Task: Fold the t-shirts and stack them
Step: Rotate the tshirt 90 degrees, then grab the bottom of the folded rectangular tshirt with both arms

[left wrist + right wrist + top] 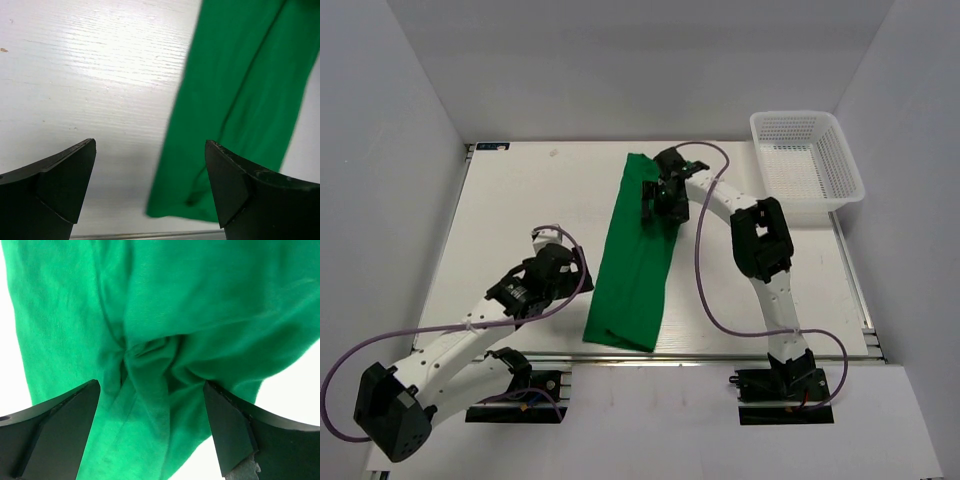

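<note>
One green t-shirt [632, 260] lies on the table [520, 200] as a long, narrow strip, apparently already folded lengthwise, running from its far end down to a squared near end close to the table's front edge. Above the shirt's far end hangs the right gripper [151, 386], jaws spread wide and closed on nothing; the wrist view shows a puckered knot of cloth gathered directly between its fingers. Just off the shirt's near-left edge sits the left gripper [150, 145], equally wide open and empty, with bare table under most of its span and the shirt's long edge under its right finger. The step in hand looks like the crosswise fold: the next move probably calls for pinching the far end cleanly through all layers and carrying it toward the near end, ideally with the pucker smoothed first so it is not folded in. A white mesh basket [810, 160] stands well to the right of the shirt's far end, out of the way. The right arm's purple cable [700, 280] loops just beside the shirt's right edge and could drag on the cloth.
</note>
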Tool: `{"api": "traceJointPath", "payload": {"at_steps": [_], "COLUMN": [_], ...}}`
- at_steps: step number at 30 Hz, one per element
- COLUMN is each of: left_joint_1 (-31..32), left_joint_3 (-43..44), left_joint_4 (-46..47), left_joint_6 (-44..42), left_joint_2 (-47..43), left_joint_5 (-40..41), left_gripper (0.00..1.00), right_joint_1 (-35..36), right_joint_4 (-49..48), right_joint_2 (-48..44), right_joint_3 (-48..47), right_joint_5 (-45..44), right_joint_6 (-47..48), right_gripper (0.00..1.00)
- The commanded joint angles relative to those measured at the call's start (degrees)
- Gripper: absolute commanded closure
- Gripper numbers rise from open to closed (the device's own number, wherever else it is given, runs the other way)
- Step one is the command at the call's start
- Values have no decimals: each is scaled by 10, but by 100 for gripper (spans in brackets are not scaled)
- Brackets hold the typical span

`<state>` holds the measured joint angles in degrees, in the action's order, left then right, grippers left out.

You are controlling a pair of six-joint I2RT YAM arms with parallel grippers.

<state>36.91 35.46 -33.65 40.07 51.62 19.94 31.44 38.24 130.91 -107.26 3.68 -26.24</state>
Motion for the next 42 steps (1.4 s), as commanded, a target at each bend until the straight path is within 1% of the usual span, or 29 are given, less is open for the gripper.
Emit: {"api": "traceJointPath", "payload": {"at_steps": [1,3,4,6,7,8,10,11,13,14,15,17,18,20,21,22,24,26,27,29,30,32,33,34,35,36,37,39,42], "left_joint_1": [-11,-23,-23,-38,-43,-43,-56,-63,-68,-68,-74,-74,-74,-80,-80,-80,-80,-80,-80,-80,-80,-80,-75,-66,-66,-66,-60,-54,-29], "left_joint_3": [14,29,29,43,49,59,66,66,72,72,72,64,59,44,37,26,15,0,0,-16,-27,-41,-47,-54,-54,-59,-59,-51,-26], "left_joint_4": [23,55,69,96,103,110,129,142,148,148,148,148,148,148,148,148,148,142,137,137,149,180,217,232,247,286,304,328,340], "left_joint_6": [-9,-23,-28,-39,-46,-59,-70,-75,-83,-83,-89,-89,-94,-94,-94,-94,-94,-94,-89,-89,-89,-109,-118,-124,-133,-134,-134,-140,-147], "left_joint_2": [29,75,91,123,150,162,188,194,200,209,214,214,214,193,185,176,145,127,113,107,99,94,94,100,112,124,133,172,227], "left_joint_5": [3,-30,-44,-80,-89,-108,-123,-139,-152,-157,-165,-165,-171,-171,-171,-171,-171,-171,-171,-182,-191,-241,-272,-282,-306,-355,-369,-391,-396], "left_gripper": [0,0,0,0,0,0,0,0,0,0,0,0,0,0,0,0,0,0,0,0,0,0,0,0,0,0,0,0,0], "right_joint_1": [-60,-87,-92,-100,-99,-99,-99,-96,-92,-88,-82,-74,-70,-49,-45,-25,-15,6,12,22,27,27,22,22,21,19,17,12,1], "right_joint_4": [40,33,35,37,19,11,-8,-11,-11,-10,-7,-5,-6,-14,-19,-25,-46,-54,-53,-51,-48,-46,-61,-65,-70,-76,-77,-87,-111], "right_joint_2": [85,115,124,139,136,111,88,47,16,-17,-51,-99,-131,-180,-230,-247,-293,-333,-356,-400,-412,-454,-465,-476,-505,-514,-527,-536,-534], "right_joint_3": [-79,-115,-181,-232,-240,-237,-223,-207,-188,-142,-124,-43,-21,82,136,162,262,303,353,400,427,467,495,521,534,564,573,588,624], "right_joint_5": [-43,-11,-1,-3,-23,-29,-60,-61,-55,-48,-15,-10,-11,-17,-18,-24,-23,-16,-7,-5,-22,-63,-69,-75,-92,-117,-125,-131,-115], "right_joint_6": [29,82,99,176,189,234,253,259,260,260,256,242,225,212,192,183,163,132,126,108,102,66,54,36,16,6,-17,-43,-65], "right_gripper": [10,10,10,10,10,10,10,10,10,10,10,10,10,10,10,10,10,10,10,10,10,10,10,10,10,10,10,10,10]}}
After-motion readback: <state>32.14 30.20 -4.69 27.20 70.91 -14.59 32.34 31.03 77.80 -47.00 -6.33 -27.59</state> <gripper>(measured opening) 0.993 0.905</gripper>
